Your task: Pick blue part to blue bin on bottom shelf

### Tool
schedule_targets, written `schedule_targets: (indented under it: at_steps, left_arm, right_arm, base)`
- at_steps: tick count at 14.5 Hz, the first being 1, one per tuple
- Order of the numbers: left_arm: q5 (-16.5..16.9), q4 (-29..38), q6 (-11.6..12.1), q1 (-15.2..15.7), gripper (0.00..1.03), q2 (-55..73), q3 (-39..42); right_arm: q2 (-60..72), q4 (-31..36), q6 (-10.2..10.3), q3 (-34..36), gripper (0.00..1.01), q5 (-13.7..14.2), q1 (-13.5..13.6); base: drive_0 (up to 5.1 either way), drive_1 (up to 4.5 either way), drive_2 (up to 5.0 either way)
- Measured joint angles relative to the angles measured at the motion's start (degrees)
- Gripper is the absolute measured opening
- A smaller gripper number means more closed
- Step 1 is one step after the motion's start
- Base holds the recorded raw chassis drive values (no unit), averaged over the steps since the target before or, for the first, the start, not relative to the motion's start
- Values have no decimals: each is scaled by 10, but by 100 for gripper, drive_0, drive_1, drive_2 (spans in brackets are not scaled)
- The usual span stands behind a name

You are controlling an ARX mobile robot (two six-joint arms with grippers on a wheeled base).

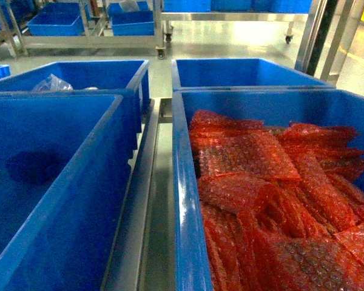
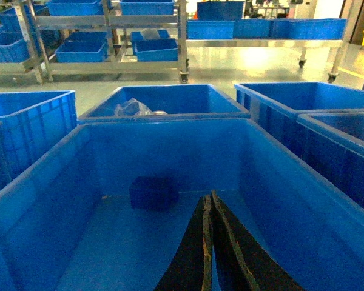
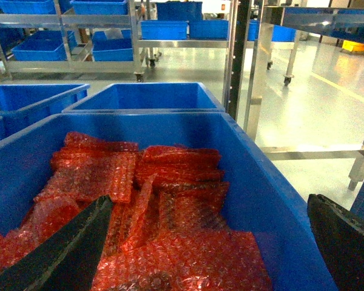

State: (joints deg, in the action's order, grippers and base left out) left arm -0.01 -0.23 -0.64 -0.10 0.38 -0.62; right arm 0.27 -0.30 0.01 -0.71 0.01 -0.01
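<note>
The blue part (image 2: 153,193), a small dark blue block, lies on the floor of a large blue bin (image 2: 48,182); in the head view the blue part (image 1: 33,167) shows as a dark patch in the near left blue bin (image 1: 118,157). My left gripper (image 2: 209,196) hangs inside that bin, partly open with nothing between its fingers, its tips just right of the part and apart from it. My right gripper (image 3: 209,200) is wide open above the neighbouring bin. A steel dividing rail (image 1: 147,194) of the bottom shelf runs between the two bins. Neither gripper shows in the head view.
The near right bin (image 1: 185,200) is filled with red bubble wrap (image 1: 273,200). Behind stand two more blue bins, the left bin (image 1: 79,76) holding a clear plastic bag (image 1: 51,83). Steel rack uprights (image 3: 239,60) rise at the right; racks of bins (image 2: 109,36) line the far floor.
</note>
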Motion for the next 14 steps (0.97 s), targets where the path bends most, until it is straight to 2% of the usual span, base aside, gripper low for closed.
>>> schedule_targets:
  at_steps: [1, 8, 14]
  left_arm:
    - [0, 0, 0, 0, 9, 0, 0]
    - [0, 0, 0, 0, 100, 0, 0]
    - [0, 0, 0, 0, 98, 0, 0]
  right_arm:
    - [0, 0, 0, 0, 98, 0, 0]
    - [0, 0, 0, 0, 98, 0, 0]
    - [0, 0, 0, 0, 98, 0, 0]
  base:
    - [0, 0, 0]
    - [0, 0, 0]
    - [0, 0, 0]
